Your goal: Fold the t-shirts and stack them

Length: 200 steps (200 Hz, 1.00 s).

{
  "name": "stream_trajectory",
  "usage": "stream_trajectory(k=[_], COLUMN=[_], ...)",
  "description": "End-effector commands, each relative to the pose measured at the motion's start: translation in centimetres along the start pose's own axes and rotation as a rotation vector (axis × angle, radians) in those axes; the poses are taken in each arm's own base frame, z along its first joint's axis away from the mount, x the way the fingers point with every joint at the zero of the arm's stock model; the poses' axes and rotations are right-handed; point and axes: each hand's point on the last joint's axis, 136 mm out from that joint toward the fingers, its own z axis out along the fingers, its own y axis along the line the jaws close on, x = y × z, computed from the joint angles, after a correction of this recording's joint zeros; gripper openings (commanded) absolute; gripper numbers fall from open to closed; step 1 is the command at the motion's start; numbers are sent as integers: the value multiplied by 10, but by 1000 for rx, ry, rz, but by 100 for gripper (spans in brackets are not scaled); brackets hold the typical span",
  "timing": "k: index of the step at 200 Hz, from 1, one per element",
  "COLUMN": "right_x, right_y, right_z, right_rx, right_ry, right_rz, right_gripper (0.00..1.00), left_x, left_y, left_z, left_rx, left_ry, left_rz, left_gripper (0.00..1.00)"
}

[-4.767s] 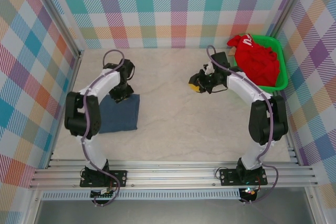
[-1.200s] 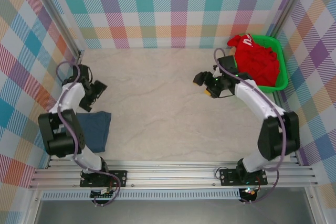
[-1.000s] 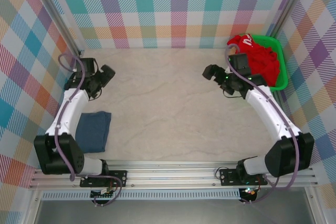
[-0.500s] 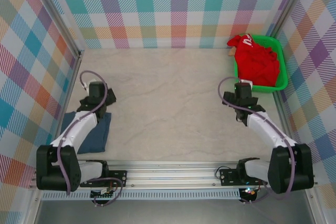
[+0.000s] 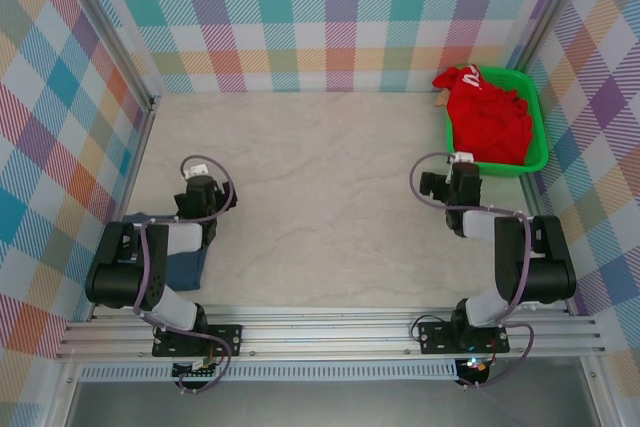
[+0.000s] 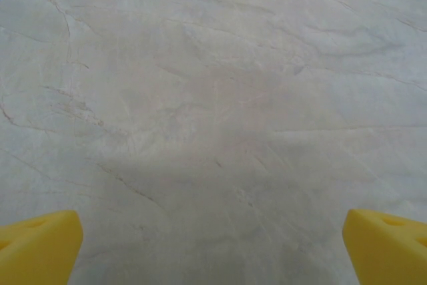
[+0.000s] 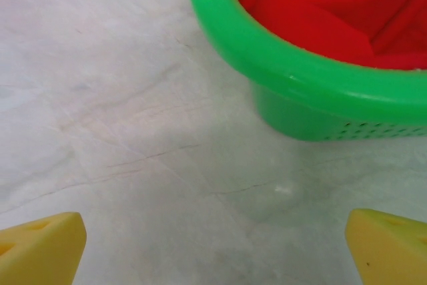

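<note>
Green plastic basket [image 5: 497, 168] with a perforated wall sits far right and holds the crumpled red shirt [image 5: 490, 125]. Blue shirt [image 5: 186, 267] lies folded flat near left, partly under the left arm. Left gripper [image 6: 213, 245] and right gripper [image 7: 213, 245] are both spread wide and empty over the marbled table [image 5: 320, 177].

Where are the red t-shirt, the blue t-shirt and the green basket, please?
red t-shirt [image 5: 492, 127], top external view, middle of the crumpled heap.
blue t-shirt [image 5: 187, 267], top external view, its uncovered lower part.
green basket [image 7: 293, 86], right wrist view, near rim.
</note>
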Motion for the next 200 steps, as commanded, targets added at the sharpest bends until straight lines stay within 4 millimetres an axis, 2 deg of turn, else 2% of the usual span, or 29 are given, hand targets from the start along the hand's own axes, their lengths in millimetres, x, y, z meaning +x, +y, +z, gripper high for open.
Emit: stream_trajectory(k=[1,10,20,31,48,51,63,74,83,91,171,177,188,200], right_x=[-23,-23,-16,-20,-20,-20,-19,-20,-20,-20,-20,-20,-18,-17], right_y=[12,8,7,7,7,7,5,5,5,4,5,9,28,29], right_z=[-17,-19,-19,-16,-15,-14,-14,-13,-13,-13,-13,-12,-11,-11], right_rx=[-98,-81,-77,-74,-72,-69,-59,-56,-55,-53,-57,-77,-181,-188], right_ry=[-212,-272,-225,-238,-221,-221,-209,-209,-208,-207,-207,-200,-178,-177], right_rz=[-17,-8,-5,-5,-4,-3,2,2,2,-1,0,-11,-65,-69], right_gripper=[100,100,100,100,100,100,100,100,100,100,100,100,100,100], left_x=[-34,-34,-34,-34,-19,-24,-21,-27,-24,-26,-26,-27,-27,-27], left_y=[-10,-9,-9,-12,-38,-39,-34,-26,-20,-13,-15,-15,-15,-15], left_z=[-11,-11,-13,-17,-19,-21,-23,-13,-5,-3,-5,-5,-5,-5], left_rx=[52,51,53,42,130,136,103,32,51,56,56,56,55,56], left_ry=[-166,-168,-179,-202,-226,-267,-245,-229,-160,-168,-172,-173,-173,-173], left_rz=[-16,-16,-14,10,113,113,101,75,33,1,8,6,6,6], left_gripper=[100,100,100,100,100,100,100,100,100,100,100,100,100,100])
